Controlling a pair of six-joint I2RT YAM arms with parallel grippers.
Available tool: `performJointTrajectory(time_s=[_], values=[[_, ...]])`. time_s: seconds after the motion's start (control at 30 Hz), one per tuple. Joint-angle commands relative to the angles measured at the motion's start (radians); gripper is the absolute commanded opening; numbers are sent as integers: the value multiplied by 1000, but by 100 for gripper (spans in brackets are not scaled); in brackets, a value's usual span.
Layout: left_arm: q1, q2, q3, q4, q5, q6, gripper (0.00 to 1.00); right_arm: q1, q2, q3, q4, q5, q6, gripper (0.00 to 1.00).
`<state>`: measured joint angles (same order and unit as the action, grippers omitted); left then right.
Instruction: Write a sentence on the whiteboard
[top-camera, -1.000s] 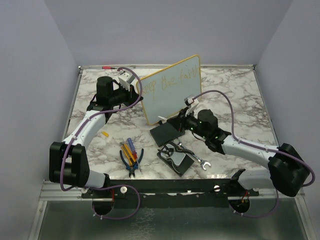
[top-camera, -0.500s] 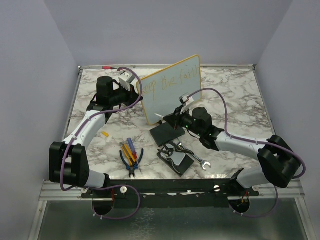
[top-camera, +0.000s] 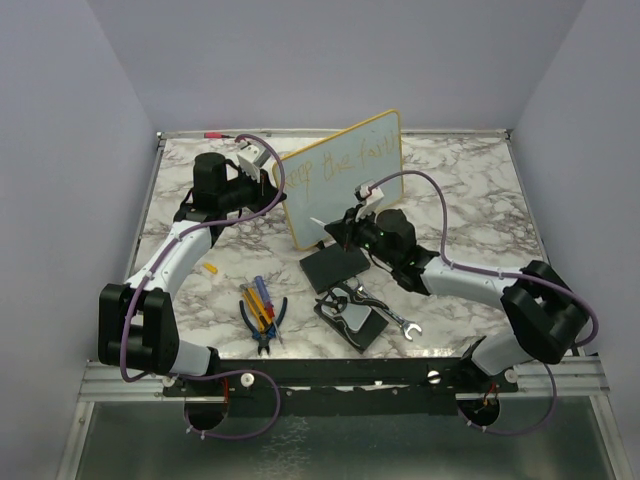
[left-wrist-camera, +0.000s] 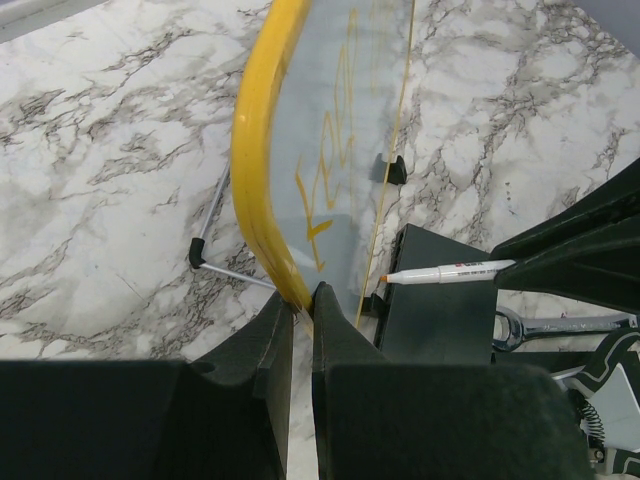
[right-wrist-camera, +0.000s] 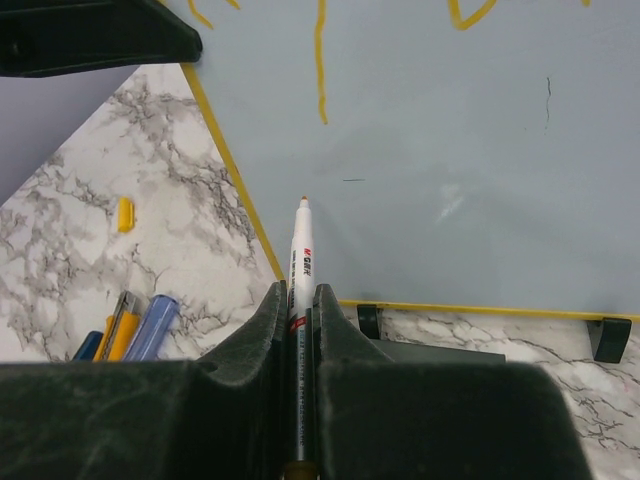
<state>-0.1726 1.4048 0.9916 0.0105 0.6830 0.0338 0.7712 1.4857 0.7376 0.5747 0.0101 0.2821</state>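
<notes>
The large glossy whiteboard (top-camera: 345, 195) with a thin yellow-tan frame stands tilted on small black feet toward the back of the grey-veined white marble table (top-camera: 470, 200). The left gripper (left-wrist-camera: 303, 305) is pinched narrow on the frame near the board's upper left corner, fingers on either side of the yellow edge. The yellowish-orange handwritten sentence (top-camera: 345, 160) runs along the board's upper part; the wide band beneath it is blank down to the bottom rail.

The right gripper (right-wrist-camera: 297, 295) is clamped on a slim white marker (right-wrist-camera: 300, 250) with an orange tip. That tip points at the blank lower left area, close inside the left frame edge and just above the bottom one; whether it touches the surface cannot be told. A flat black rectangular pad (top-camera: 335, 268) lies directly under this gripper, just in front of the board's feet.
</notes>
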Motion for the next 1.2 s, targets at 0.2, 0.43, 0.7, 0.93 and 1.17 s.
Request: performJointTrajectory(time_s=[0.2,0.43,0.7,0.93,1.17], values=[[-24,39,-24,-134,-7,25,0,3,69,67,12,45,-15,1],[-24,38,-24,-134,-5,26,0,1,101,93,4,71,-15,1],[-24,39,-24,-135,-4,26,0,3,139,124,-6,24,-43,1],[-24,37,-24,-134,-4,27,0,2,163,129,-29,2,-48,1],[-25,39,-24,-135,-5,26,0,3,157,95,-45,31,-38,1]])
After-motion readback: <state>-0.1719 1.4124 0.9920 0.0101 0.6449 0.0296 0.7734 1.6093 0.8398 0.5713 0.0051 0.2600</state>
